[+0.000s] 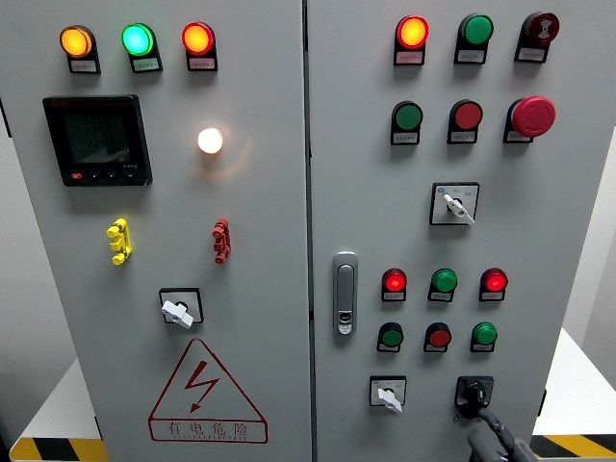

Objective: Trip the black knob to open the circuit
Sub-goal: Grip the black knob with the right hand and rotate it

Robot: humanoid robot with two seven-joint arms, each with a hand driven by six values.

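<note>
The black knob sits on a square plate at the lower right of the right cabinet door, its handle pointing down. My right hand comes up from the bottom right corner. Its dark fingertips are closed on the knob's lower end, and the rest of the hand is cut off by the frame edge. My left hand is out of view.
A white selector switch is just left of the knob. Small red and green pushbuttons and lit lamps lie above it. A door latch stands near the seam. The left door carries a meter, lamps and a warning triangle.
</note>
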